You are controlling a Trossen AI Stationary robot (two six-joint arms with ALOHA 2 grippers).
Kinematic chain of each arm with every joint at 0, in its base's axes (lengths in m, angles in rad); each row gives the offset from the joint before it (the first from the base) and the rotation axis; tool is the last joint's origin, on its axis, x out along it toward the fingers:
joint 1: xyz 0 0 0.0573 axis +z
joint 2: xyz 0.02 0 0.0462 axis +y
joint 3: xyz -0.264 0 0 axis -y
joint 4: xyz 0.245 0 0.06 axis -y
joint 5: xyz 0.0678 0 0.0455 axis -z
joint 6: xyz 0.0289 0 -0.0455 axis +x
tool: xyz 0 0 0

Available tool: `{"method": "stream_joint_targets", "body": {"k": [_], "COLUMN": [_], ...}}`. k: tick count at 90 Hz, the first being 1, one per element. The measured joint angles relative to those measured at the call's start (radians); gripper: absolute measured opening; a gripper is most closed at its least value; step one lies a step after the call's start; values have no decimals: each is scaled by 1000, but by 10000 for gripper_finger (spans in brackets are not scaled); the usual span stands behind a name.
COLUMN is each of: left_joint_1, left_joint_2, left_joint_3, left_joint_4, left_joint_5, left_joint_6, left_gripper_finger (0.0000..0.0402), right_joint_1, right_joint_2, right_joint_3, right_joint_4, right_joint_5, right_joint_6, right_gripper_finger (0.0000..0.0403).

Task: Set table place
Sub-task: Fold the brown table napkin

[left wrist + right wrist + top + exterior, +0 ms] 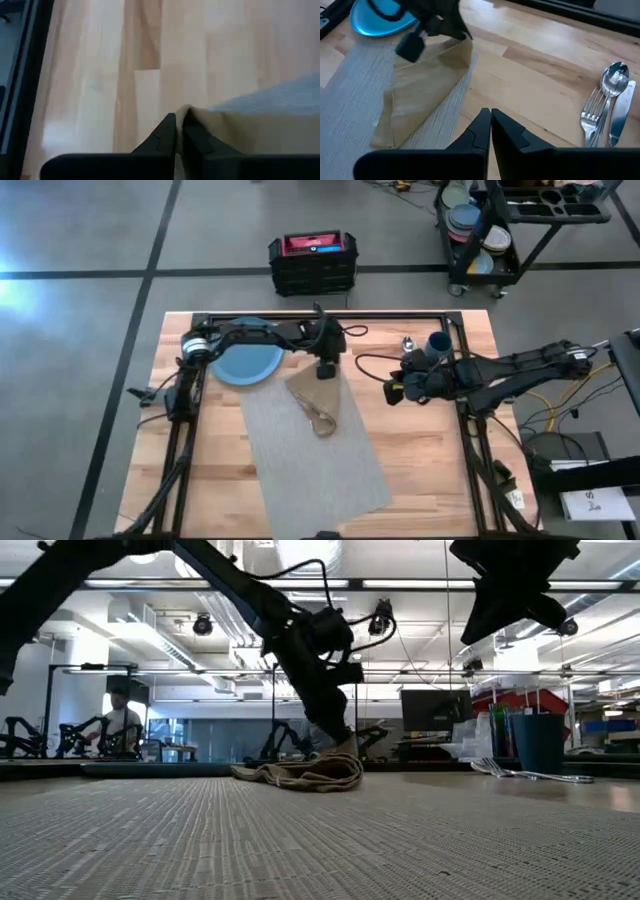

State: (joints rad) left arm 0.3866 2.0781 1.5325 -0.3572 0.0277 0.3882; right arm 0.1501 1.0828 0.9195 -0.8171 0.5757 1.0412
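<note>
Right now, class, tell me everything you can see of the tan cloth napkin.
The tan cloth napkin is soft woven fabric, folded into a rough triangle with rumpled, layered folds at its near end. It lies mostly on the grey woven placemat, its far corner reaching over the placemat's edge above the wooden table. The left hand is shut on that far corner, pinching the cloth between its fingers. The blue plate sits beside it, apart. The right hand hovers nearby, shut and not touching it.

A grey floor point(80, 240) with dark seams holds a black crate point(312, 262) and a cart point(520, 220); ceiling strip lights point(420, 584) glow.
</note>
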Motion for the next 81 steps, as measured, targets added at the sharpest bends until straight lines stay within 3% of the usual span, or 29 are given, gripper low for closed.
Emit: {"method": "stream_joint_targets", "body": {"k": [27, 40, 66, 81], "left_joint_1": [81, 129, 215, 279], "left_joint_2": [12, 11, 39, 25], "left_joint_3": [130, 171, 176, 176], "left_joint_4": [-1, 0, -2, -84], "left_joint_5": [4, 76, 85, 71], "left_joint_6": [20, 14, 9, -60], "left_gripper_finger": [30, 76, 198, 223], "right_joint_1": [0, 0, 0, 0], "right_joint_2": [0, 0, 0, 0], "right_joint_3": [-14, -25, -57, -58], "right_joint_4": [0, 0, -3, -7], "right_joint_5": [-29, -37, -64, -109], "right_joint_6": [46, 41, -4, -23], "right_gripper_finger": [0, 0, 0, 0]}}
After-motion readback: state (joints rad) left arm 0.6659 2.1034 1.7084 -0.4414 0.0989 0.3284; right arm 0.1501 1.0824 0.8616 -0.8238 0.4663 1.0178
